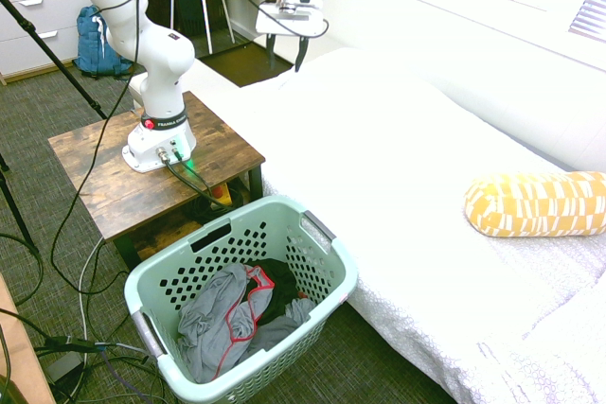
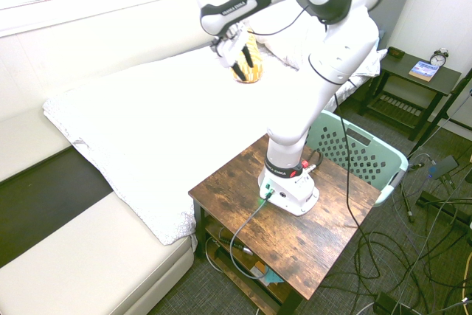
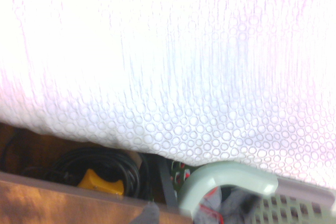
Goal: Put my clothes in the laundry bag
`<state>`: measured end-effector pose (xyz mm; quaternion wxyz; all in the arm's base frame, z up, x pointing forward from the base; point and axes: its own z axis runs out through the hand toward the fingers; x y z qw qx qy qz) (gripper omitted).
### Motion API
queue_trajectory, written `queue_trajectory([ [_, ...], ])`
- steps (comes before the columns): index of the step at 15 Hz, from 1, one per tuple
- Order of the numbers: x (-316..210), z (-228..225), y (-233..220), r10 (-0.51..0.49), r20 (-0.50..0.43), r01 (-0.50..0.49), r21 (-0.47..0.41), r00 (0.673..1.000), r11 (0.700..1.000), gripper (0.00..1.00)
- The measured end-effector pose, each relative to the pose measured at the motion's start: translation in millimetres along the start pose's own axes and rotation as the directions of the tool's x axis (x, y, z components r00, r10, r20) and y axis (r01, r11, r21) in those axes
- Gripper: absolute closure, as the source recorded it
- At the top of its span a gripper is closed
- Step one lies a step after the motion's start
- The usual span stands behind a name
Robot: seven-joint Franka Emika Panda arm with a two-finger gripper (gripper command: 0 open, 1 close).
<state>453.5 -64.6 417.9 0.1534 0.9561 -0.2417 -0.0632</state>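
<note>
Since the clothes (image 1: 227,314) already lie inside the laundry bag (image 1: 327,276) beside the bed (image 1: 398,167), the gripper (image 2: 237,55), its 2 fingers spread and holding nothing, should simply lift clear above the bed without snagging anything.

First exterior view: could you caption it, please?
Grey red-trimmed clothes lie in the mint laundry basket; empty gripper above the bed.

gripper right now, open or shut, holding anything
gripper: open, holding nothing, up over the bed; the grey garment with red trim lies in the laundry basket.
</note>
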Motion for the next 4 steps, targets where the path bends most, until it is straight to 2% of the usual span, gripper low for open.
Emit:
queue_trajectory([
  [2,8.4,-45.9,-80.2,0.044,-0.076,-0.035,0.116,0.996,0.993,0.00],
  [4,-7.1,-76.2,-137.7,0.107,-0.141,-0.076,0.210,0.984,0.975,0.00],
])
